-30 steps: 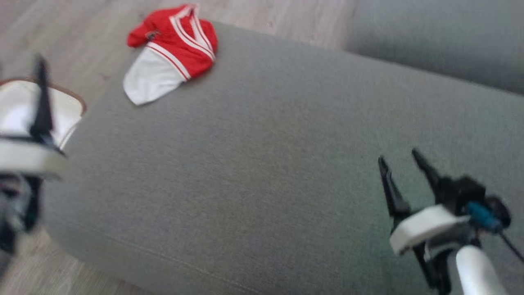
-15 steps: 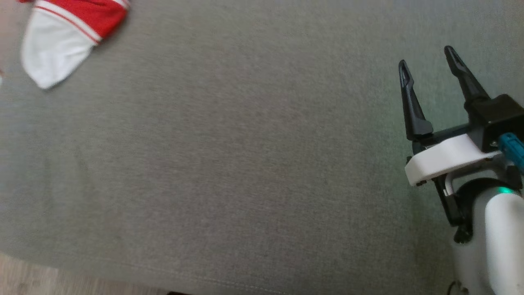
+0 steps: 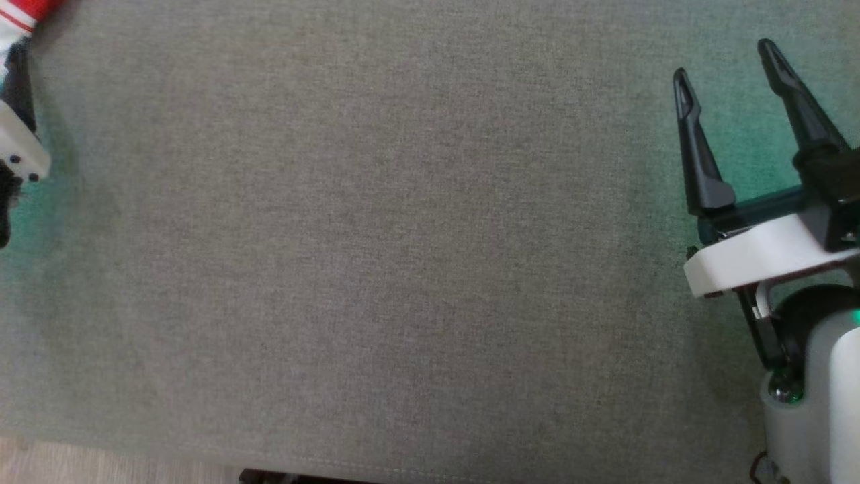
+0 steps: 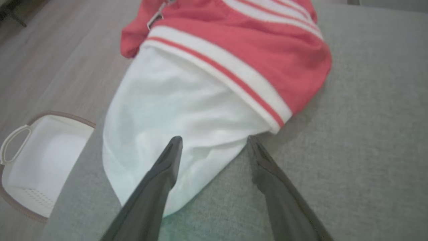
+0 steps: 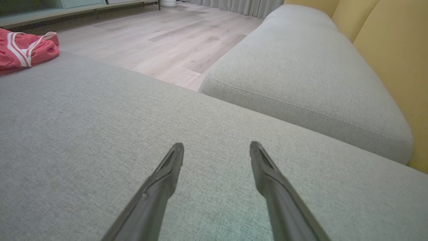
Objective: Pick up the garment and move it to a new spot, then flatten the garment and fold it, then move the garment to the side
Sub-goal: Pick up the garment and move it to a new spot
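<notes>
The garment is a crumpled red top with white stripes and a white lower part, lying near a corner of the grey sofa cushion. My left gripper is open, and its two fingertips hover at the garment's white lower edge, holding nothing. The left gripper's white housing sits at the left edge of the head view, under a sliver of red garment. My right gripper is open and empty over bare cushion, far from the garment; the right wrist view shows it above grey fabric.
A white basket with a brown rim stands on the wooden floor beside the cushion's corner. A second grey cushion and yellow backrests lie beyond the right gripper. The cushion's front edge runs along the bottom of the head view.
The head camera has swung down and right, so the garment slid to the picture's top-left corner. The left gripper now sits by the garment. Both grippers stay open.
</notes>
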### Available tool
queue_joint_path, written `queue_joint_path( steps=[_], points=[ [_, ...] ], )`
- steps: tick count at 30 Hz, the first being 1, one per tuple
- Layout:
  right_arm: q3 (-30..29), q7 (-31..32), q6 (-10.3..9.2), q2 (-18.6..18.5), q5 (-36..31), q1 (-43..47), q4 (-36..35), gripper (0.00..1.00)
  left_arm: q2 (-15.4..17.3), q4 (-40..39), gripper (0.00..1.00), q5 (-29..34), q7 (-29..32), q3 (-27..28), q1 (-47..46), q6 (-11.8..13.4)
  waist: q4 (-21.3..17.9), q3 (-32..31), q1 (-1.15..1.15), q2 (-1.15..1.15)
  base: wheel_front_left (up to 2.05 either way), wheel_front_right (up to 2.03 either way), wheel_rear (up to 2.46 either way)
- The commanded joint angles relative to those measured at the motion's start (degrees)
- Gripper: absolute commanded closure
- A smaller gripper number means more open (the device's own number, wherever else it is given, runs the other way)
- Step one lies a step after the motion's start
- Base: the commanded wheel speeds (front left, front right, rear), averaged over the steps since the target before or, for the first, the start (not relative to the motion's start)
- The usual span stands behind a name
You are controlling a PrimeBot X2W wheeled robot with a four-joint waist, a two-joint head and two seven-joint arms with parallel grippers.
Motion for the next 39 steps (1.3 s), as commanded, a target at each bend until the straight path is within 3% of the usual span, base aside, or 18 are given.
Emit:
queue_joint_path(
  steps=[1,9,10,12,13,20,27,33,39],
  points=[
    [1.3,0.3,-0.04,0.4,-0.6,-0.5,-2.7,0.00,3.2,0.9,0.00,-0.5,0.3,1.8,-2.4,-0.4,-0.3,1.3,-0.01,0.00,0.00,0.00,0.00],
    [1.0,-0.4,-0.04,0.7,-0.5,-1.0,-2.4,0.00,2.0,7.3,0.00,-0.2,0.0,0.9,-4.4,-1.5,-1.0,2.0,-0.01,0.00,0.00,0.00,0.00],
    [1.0,-0.5,-0.04,0.8,-0.5,-1.1,-2.2,0.00,1.9,8.2,0.33,-0.1,0.0,0.7,-4.6,-1.7,-1.1,2.0,-0.01,0.00,0.00,0.00,0.00],
    [0.9,-0.9,-0.04,0.9,-0.4,-1.3,-1.8,0.00,1.8,9.8,0.86,-0.1,-0.2,0.5,-5.0,-2.2,-1.3,1.6,-0.01,0.00,0.00,0.00,0.00],
    [0.9,-1.1,-0.04,1.0,-0.3,-1.4,-1.6,0.00,1.8,10.3,1.00,0.0,-0.7,0.5,-5.2,-2.5,-1.4,1.4,-0.01,0.00,0.00,0.00,0.00],
    [0.2,-3.0,-0.04,1.6,0.4,-1.5,0.8,0.00,3.0,12.6,1.00,1.4,-6.8,0.1,-7.6,-3.9,-1.8,-1.8,-0.01,0.00,0.00,0.00,0.00],
    [-0.8,-6.5,-0.04,2.5,2.2,-0.4,5.9,0.00,5.0,11.4,1.00,3.9,-9.4,-2.5,-10.3,-6.0,-3.0,-9.6,-0.01,0.00,0.00,0.00,0.00],
    [-2.2,-9.7,-0.04,2.7,4.7,2.4,10.9,0.00,4.7,5.1,1.00,5.6,-6.6,-6.5,-13.2,-6.8,-4.9,-19.1,-0.01,0.00,0.00,0.00,0.00],
    [-3.5,-13.0,-0.04,2.7,9.7,6.5,15.7,0.00,0.4,-5.3,1.00,3.8,-0.2,-8.4,-13.1,-6.2,-8.8,-29.1,-0.01,0.00,0.00,0.00,0.00]
  ],
)
